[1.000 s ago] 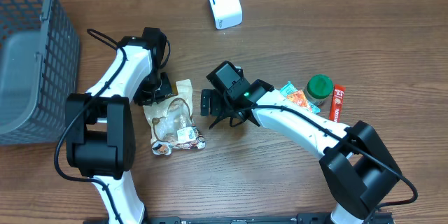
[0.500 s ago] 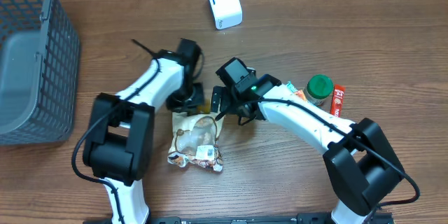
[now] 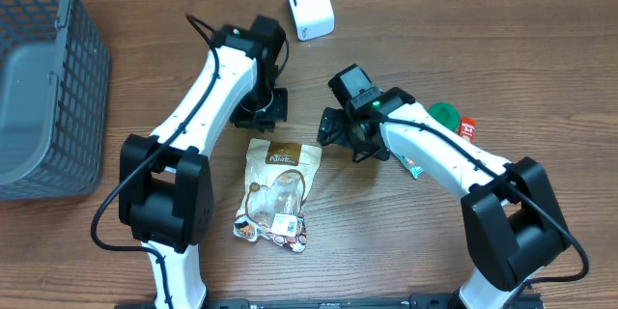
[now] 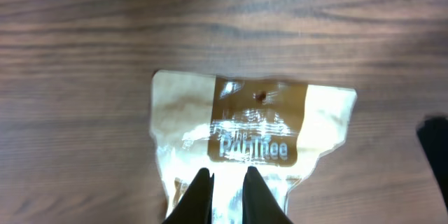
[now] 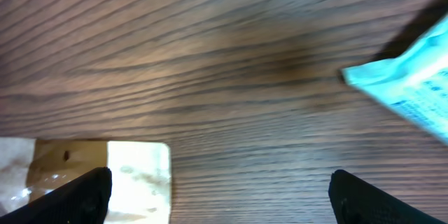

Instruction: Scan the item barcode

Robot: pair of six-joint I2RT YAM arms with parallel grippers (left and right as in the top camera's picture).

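- Centrally, the snack pouch (image 3: 277,191) lay flat on the wooden table (image 3: 541,48), its brown-banded top end towards the scanner and its crumpled bottom end towards the robot's base.
- A small white label showed near the pouch's bottom end in the overhead view, too small to read.
- The white scanner (image 3: 309,5) stood at the far edge of the table, well apart from the pouch.
- The left gripper (image 4: 227,175) hung just beyond the pouch's top edge, between pouch and scanner; its fingers (image 4: 201,192) were drawn almost together with only a thin slit between them, and they had hold of nothing.
- From the left wrist view the pouch filled the middle of the picture, with the brown band and its printed lettering facing up.
- The right gripper (image 5: 220,178) hovered to the right of the pouch's top corner with its fingers spread wide and nothing between them.
- A light-blue packet (image 5: 413,87) lay near the right gripper, partly under the right arm.
- A green-lidded jar (image 3: 445,113) and a red packet (image 3: 467,127) sat behind that arm.
- A grey basket (image 3: 43,68) stood at the table's left end.
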